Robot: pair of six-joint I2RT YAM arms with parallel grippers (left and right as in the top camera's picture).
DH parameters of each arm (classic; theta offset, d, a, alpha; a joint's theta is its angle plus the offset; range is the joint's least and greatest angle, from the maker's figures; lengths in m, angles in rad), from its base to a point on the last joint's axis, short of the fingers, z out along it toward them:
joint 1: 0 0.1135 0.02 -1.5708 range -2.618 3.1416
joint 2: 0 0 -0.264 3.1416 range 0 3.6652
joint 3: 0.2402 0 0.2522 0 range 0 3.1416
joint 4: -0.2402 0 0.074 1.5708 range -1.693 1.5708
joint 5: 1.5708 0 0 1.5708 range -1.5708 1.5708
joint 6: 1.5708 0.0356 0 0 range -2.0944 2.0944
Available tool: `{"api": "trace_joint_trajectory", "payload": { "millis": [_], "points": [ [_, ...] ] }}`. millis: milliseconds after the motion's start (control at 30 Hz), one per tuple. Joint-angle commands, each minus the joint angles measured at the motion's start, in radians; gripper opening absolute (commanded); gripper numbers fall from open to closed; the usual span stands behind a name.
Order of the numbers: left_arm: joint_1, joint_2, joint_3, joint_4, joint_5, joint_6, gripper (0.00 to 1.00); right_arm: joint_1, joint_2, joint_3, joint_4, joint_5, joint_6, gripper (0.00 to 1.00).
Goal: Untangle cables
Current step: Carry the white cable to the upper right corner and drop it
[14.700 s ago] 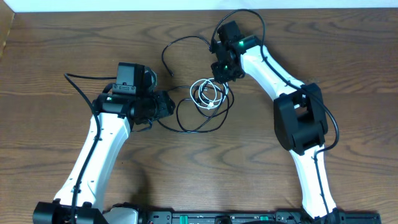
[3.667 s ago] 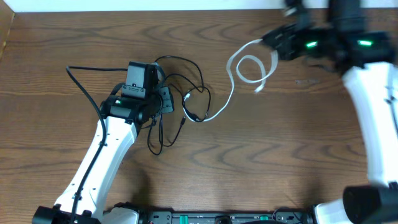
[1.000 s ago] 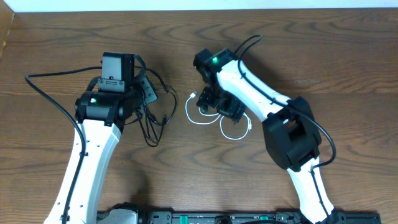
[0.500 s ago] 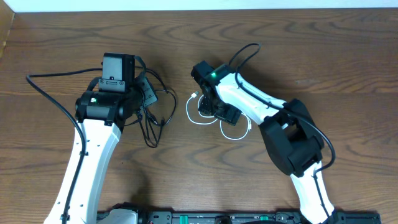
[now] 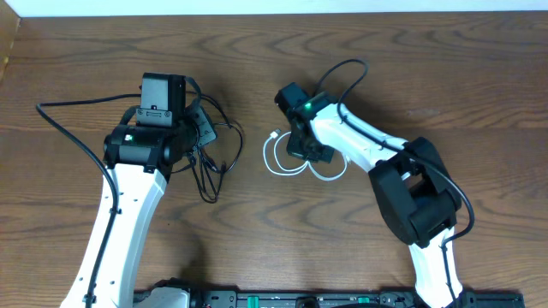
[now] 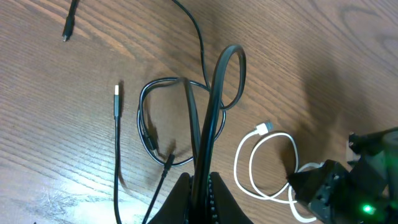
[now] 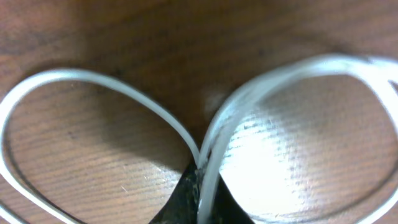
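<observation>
Since a second ago, your right gripper (image 5: 306,152) has closed on the white cable (image 7: 298,65) where its two loops cross, one loop lying to each side on the counter (image 5: 257,257). Well apart to the left, your left gripper (image 6: 200,186) is clamped on the black cable (image 6: 216,99). No containers show.

The left arm (image 5: 120,214) runs up from the near side in the overhead view and turns at the wrist, so the left hand (image 5: 208,135) points right, toward the middle. Its jaws are pressed together on the black cable (image 6: 214,106). The right arm (image 5: 364,150) folds at its dark elbow and reaches left. The right hand (image 5: 301,147) points downward, its jaws pinched on the white cable (image 7: 124,93).
</observation>
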Motion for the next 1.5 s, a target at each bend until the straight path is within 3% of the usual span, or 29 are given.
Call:
{"api": "trace_joint_trajectory", "payload": {
  "millis": [0, 100, 300, 467, 600, 733, 800, 967, 1133, 1333, 1467],
  "points": [
    [0.004, 0.006, 0.022, -0.002, -0.003, 0.006, 0.08, -0.065, 0.116, -0.032, 0.018, -0.064, -0.219, 0.01],
    [0.004, 0.006, 0.022, -0.002, -0.003, 0.006, 0.08, -0.110, 0.116, 0.023, 0.001, -0.206, -0.471, 0.01],
    [0.004, 0.006, 0.022, -0.002, -0.003, 0.006, 0.08, -0.211, 0.087, 0.220, -0.119, -0.723, -0.986, 0.01],
    [0.004, 0.006, 0.022, -0.002, -0.003, 0.006, 0.08, -0.282, 0.014, 0.371, -0.243, -0.805, -1.129, 0.01],
    [0.004, 0.006, 0.022, -0.002, -0.003, 0.006, 0.08, -0.359, -0.075, 0.484, -0.291, -0.792, -1.137, 0.01],
    [0.004, 0.006, 0.022, -0.001, -0.003, 0.006, 0.08, -0.449, -0.143, 0.541, -0.229, -0.673, -0.982, 0.01],
    [0.004, 0.006, 0.022, 0.003, -0.003, 0.006, 0.07, -0.532, -0.186, 0.555, -0.125, -0.581, -0.858, 0.01],
    [0.004, 0.006, 0.022, 0.006, -0.003, 0.006, 0.08, -0.681, -0.232, 0.557, 0.092, -0.490, -0.753, 0.01],
    [0.004, 0.006, 0.022, 0.007, -0.003, 0.006, 0.08, -0.838, -0.229, 0.557, 0.352, -0.337, -0.711, 0.01],
    [-0.002, 0.012, 0.022, 0.012, -0.002, 0.005, 0.08, -0.909, -0.157, 0.557, 0.575, -0.108, -0.713, 0.01],
    [-0.043, 0.031, 0.022, 0.048, 0.033, 0.005, 0.08, -0.938, -0.069, 0.557, 0.692, -0.060, -0.758, 0.01]
  ]
}}
